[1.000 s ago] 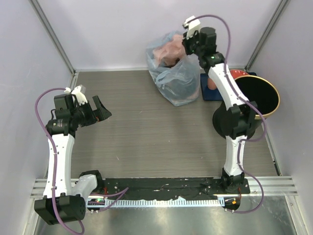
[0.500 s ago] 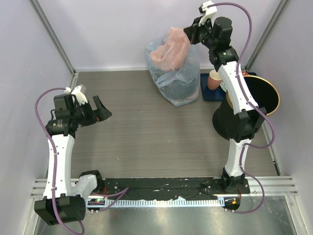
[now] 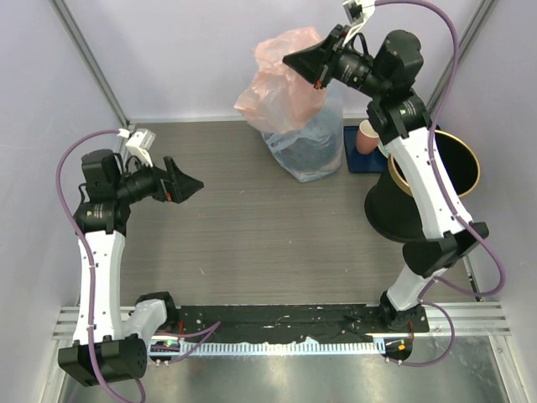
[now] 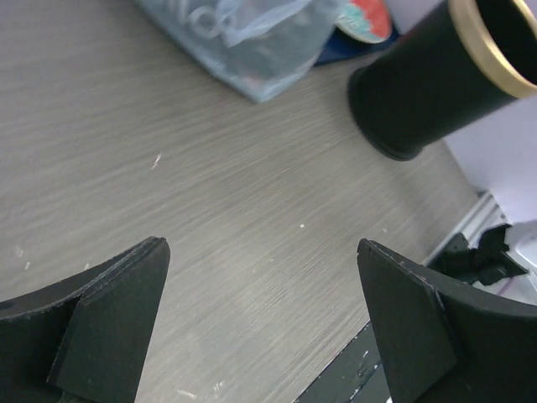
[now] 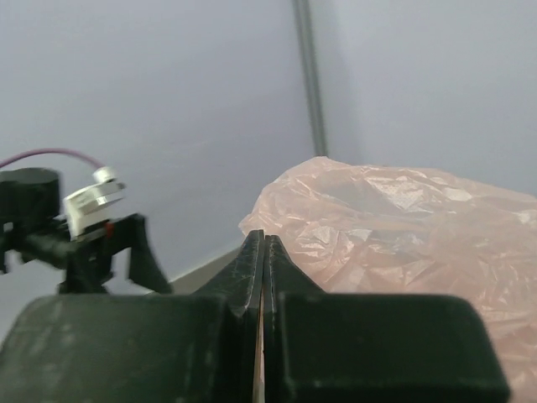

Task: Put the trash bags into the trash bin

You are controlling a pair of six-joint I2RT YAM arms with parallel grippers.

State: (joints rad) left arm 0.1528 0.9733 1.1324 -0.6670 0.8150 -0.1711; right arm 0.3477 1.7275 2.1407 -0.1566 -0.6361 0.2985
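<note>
the bluish translucent plastic bag (image 3: 309, 149) stuffed with reddish contents stands at the far middle of the grey wood-grain table (image 3: 252, 243), right under the lifted load. just to its right lies a dark blue tray (image 3: 356, 159) with a pinkish cup (image 3: 366, 134) at its far end. the left wrist view catches the edge of a red plate (image 4: 371, 17) on that tray. the round black plastic trash bin (image 3: 391, 210) with its thin gold hoop rim (image 3: 476, 166) sits at the right side of the table, near the tray. the right arm's white links cross in front of it in the overhead view and cover part of its mouth.

the right gripper (image 3: 291, 60) is high above the table's far edge, clenched on a fold of the thin, crinkly, pale-pink translucent trash bag (image 3: 273, 91). the trash bag hangs in the air from it, drooping over the top of the bluish bag, well apart from the bin. the left gripper (image 3: 186, 180) hovers over the left of the table, jaws spread wide with nothing between them.

from the right wrist, the fingertips (image 5: 252, 260) are pressed flat together and pink plastic shows beyond them, but the pinch itself is hidden. the bin's inside is only dark. whether the trash bag touches the bluish one cannot be told.
</note>
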